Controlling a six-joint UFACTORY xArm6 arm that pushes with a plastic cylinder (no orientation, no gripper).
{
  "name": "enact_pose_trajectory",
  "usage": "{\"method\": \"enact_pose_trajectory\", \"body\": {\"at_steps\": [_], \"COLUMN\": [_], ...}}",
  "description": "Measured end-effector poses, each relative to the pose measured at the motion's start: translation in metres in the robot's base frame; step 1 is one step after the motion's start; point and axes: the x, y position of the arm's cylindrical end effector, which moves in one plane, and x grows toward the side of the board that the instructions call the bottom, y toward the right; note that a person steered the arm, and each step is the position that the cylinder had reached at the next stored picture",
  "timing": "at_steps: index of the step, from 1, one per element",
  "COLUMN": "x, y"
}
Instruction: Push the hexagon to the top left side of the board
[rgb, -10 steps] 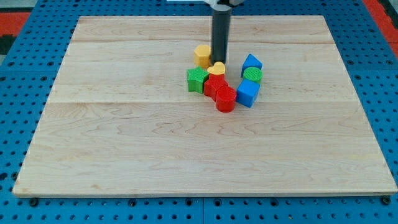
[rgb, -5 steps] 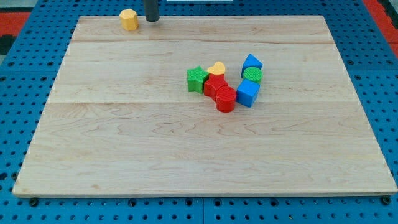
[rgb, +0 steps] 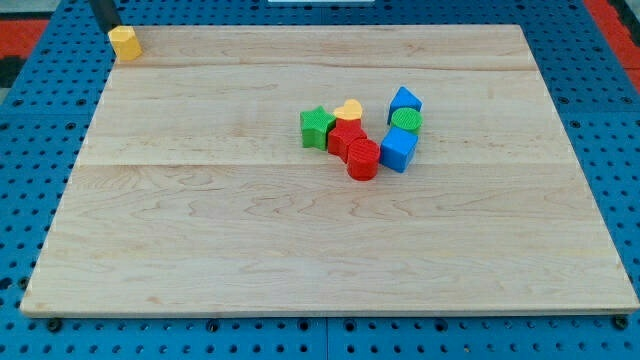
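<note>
Yellow hexagon (rgb: 125, 42) partly overhangs board's (rgb: 300, 250) corner.

Hexagon (rgb: 125, 42) at board's (rgb: 200, 250) top-left corner

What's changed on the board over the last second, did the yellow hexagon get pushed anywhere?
Yes. The yellow hexagon slid from the cluster near the board's middle toward the view's top left and now sits at the top left corner, partly over the wooden board's edge. My tip travelled with it and now sits just to its upper left. The green, red, blue and yellow heart blocks in the cluster stayed put.
</note>
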Motion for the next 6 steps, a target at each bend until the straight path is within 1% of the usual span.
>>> {"method": "enact_pose_trajectory", "body": {"at_steps": [1,2,3,4,5,6], "x": [0.023,0.025,0.029,0.038,0.039,0.065], "y": [0.016,0.026,0.001,0.017,0.077,0.028]}}
